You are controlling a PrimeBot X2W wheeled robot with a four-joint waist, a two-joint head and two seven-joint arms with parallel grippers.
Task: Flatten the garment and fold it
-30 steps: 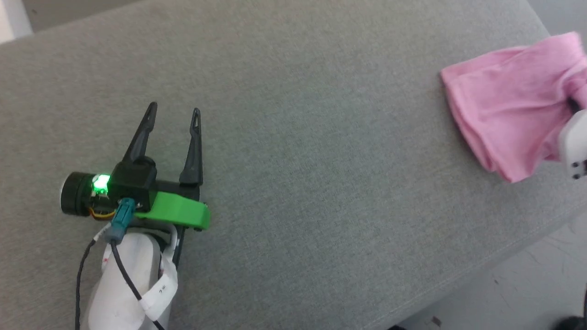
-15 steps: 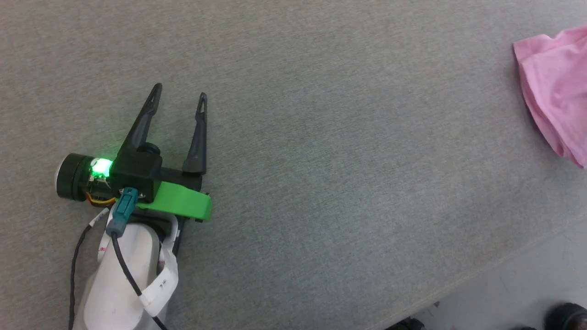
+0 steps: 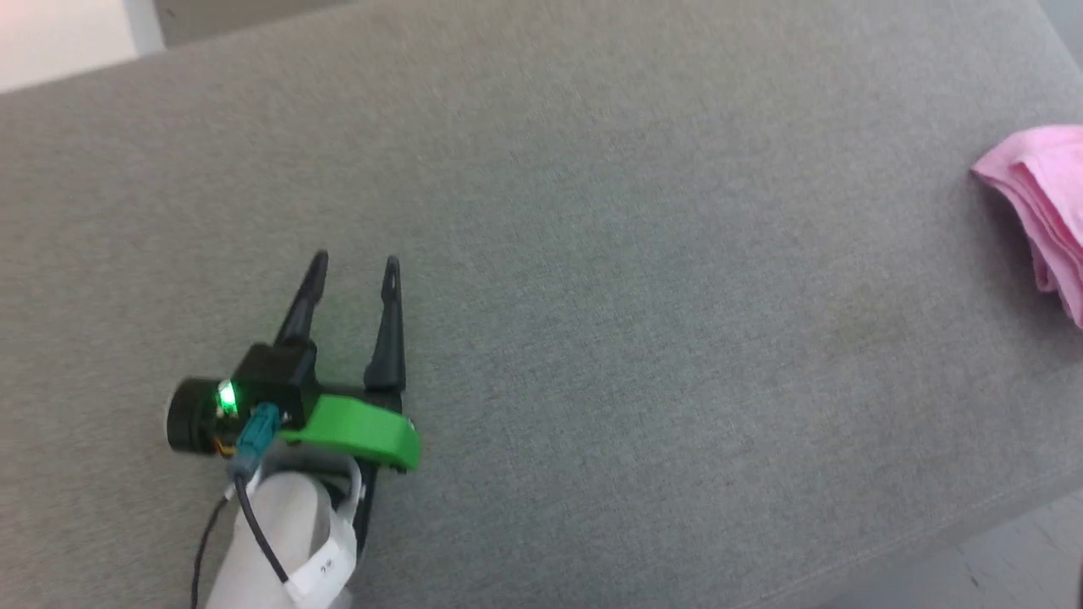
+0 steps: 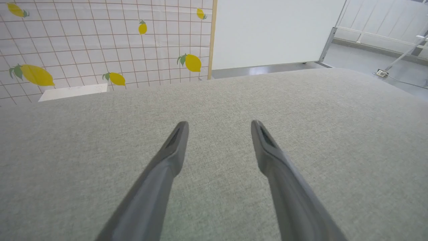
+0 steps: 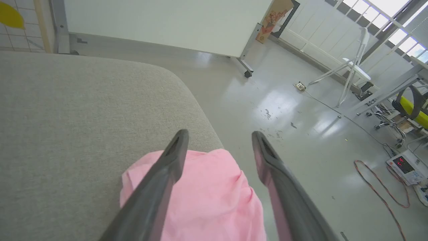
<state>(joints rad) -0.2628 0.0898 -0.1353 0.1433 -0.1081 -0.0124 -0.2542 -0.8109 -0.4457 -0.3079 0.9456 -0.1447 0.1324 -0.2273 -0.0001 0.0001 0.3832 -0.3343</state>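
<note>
Black-fingered left gripper (image 3: pixel 355 262): seen at 8 o'clock, fingers spread apart, nothing held.
Cushion (image 3: pixel 634 296): grey fabric, bare across the middle.
Garment (image 3: pixel 1041 203): pink, bunched at 3 o'clock near the cushion's corner.
Right gripper (image 5: pixel 219 133): fingers spread apart over the garment.

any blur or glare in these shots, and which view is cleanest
Head view: slightly soft all over, the weave of the grey fabric surface smeared, the green light behind the left claw blooming. Left wrist view: cleanest, with even light and crisp weave. Right wrist view: bright glare on the shiny floor, windows blown out, pink garment evenly lit.
</note>
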